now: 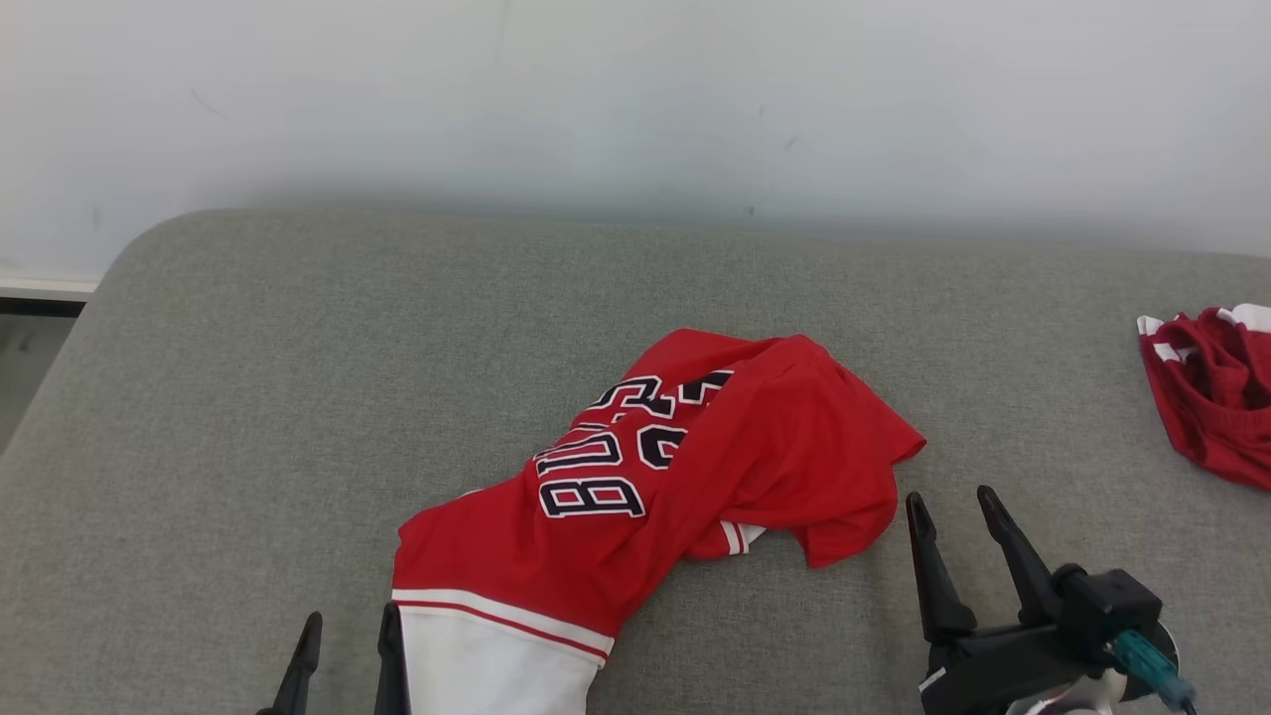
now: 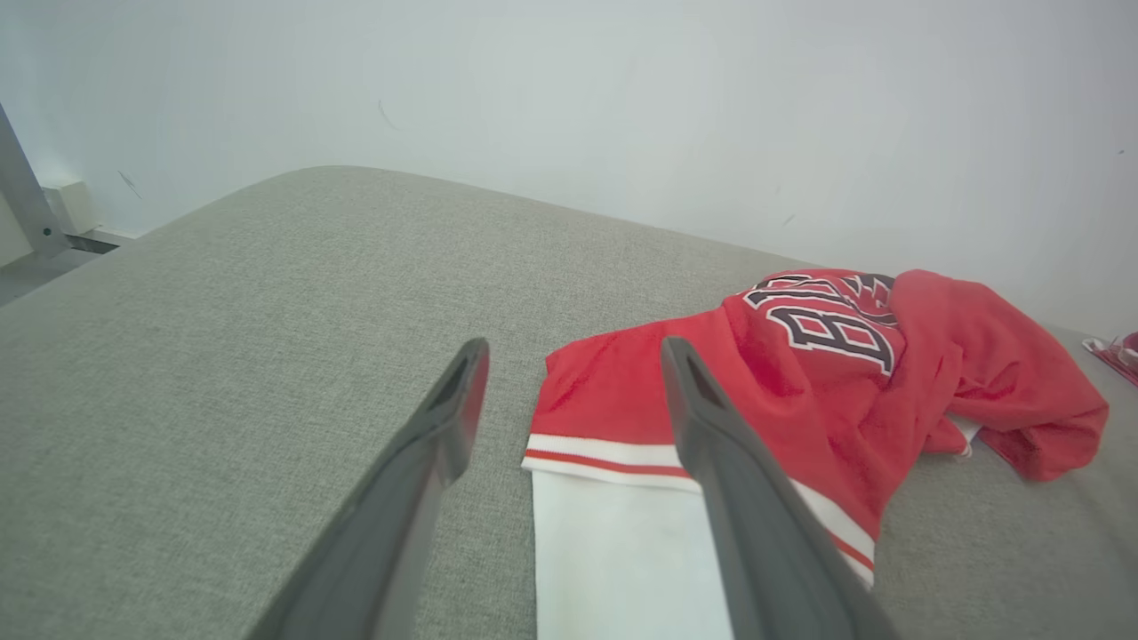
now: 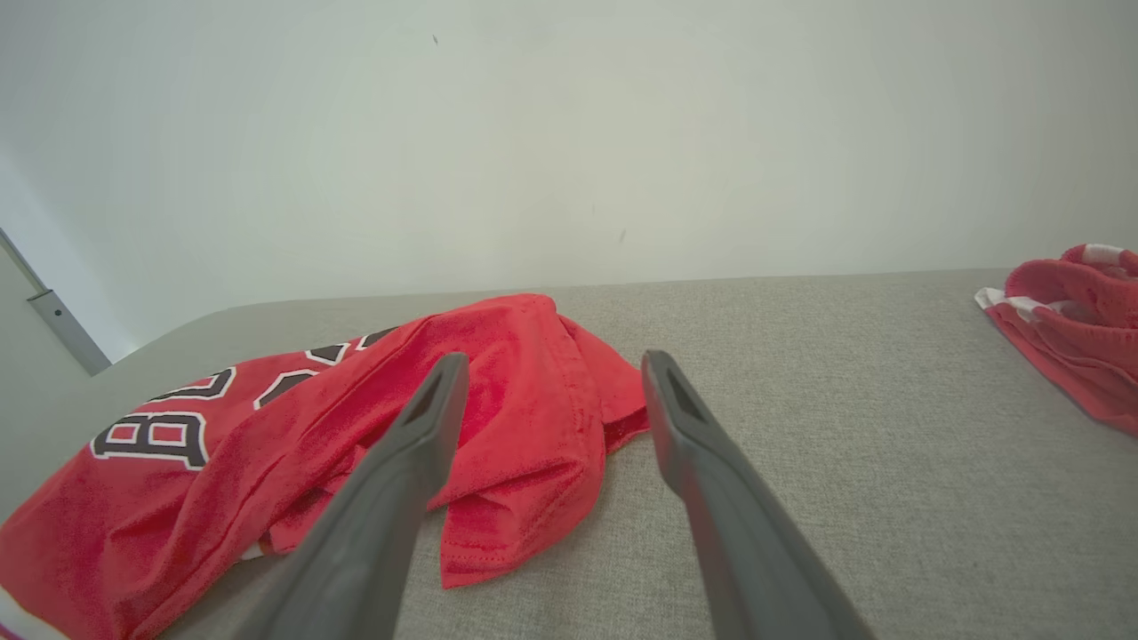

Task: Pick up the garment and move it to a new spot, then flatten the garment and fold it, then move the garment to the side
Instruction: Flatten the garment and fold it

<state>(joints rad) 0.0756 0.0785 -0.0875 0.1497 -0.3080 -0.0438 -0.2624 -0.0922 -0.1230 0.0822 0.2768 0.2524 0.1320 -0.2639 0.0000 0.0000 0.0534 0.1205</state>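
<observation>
Lying crumpled near the front of the grey surface [image 1: 298, 397], the red garment [image 1: 685, 467] is awaiting flattening and folding; the left gripper [image 1: 353, 616] and right gripper [image 1: 950, 497] are hovering alongside, jaws apart, holding nothing.

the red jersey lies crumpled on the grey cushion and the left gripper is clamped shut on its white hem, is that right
Not quite. The left gripper is open, not clamped shut: the left wrist view shows its two fingers spread wide and gripping nothing. The rest is right: the red jersey lies crumpled on the grey cushion.
</observation>
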